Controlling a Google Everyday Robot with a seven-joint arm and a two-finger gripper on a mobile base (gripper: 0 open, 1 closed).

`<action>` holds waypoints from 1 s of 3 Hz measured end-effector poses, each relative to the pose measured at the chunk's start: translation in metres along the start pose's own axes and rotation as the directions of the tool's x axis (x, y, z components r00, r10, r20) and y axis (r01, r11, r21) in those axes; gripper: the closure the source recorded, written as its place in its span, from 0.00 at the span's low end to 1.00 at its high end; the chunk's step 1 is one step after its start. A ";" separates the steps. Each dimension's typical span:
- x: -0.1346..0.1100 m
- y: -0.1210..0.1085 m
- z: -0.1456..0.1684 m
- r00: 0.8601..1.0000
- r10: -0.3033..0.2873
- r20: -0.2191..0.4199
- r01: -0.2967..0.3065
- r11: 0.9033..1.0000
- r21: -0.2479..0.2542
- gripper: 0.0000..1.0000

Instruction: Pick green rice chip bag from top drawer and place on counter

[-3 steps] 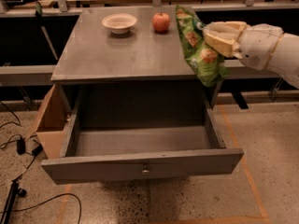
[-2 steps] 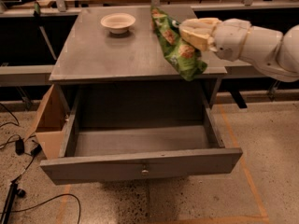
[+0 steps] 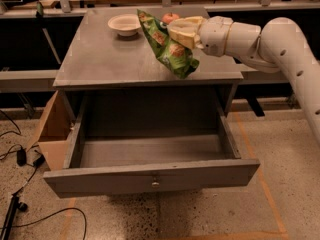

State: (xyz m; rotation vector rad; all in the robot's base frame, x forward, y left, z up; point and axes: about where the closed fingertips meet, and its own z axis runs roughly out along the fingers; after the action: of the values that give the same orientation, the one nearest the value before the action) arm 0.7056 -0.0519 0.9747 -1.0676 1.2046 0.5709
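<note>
My gripper (image 3: pixel 176 33) reaches in from the right on a white arm and is shut on the green rice chip bag (image 3: pixel 165 46). The bag hangs tilted over the right half of the counter (image 3: pixel 100 59), its lower end at or just above the surface near the front edge. The top drawer (image 3: pixel 150 176) is pulled wide open below, with its round knob at the front, and its inside is bare.
A white bowl (image 3: pixel 124 24) stands at the back of the counter. A red apple (image 3: pixel 170 17) sits behind the bag, partly hidden. A cardboard box (image 3: pixel 52 129) leans beside the cabinet on the left. Cables (image 3: pixel 20 159) lie on the floor at left.
My gripper has carried the bag to the left, from beyond the counter's right edge to over the counter. The bag now covers part of the apple.
</note>
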 end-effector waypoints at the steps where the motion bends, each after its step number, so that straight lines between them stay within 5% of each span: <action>1: 0.016 -0.008 0.020 1.000 -0.005 -0.023 0.005 1.000 -0.001 0.85; 3: 0.040 -0.022 0.042 0.998 -0.026 -0.059 0.029 0.998 0.053 0.39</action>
State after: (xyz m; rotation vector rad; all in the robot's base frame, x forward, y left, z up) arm 0.7562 -0.0308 0.9445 -1.0602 1.2480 0.4866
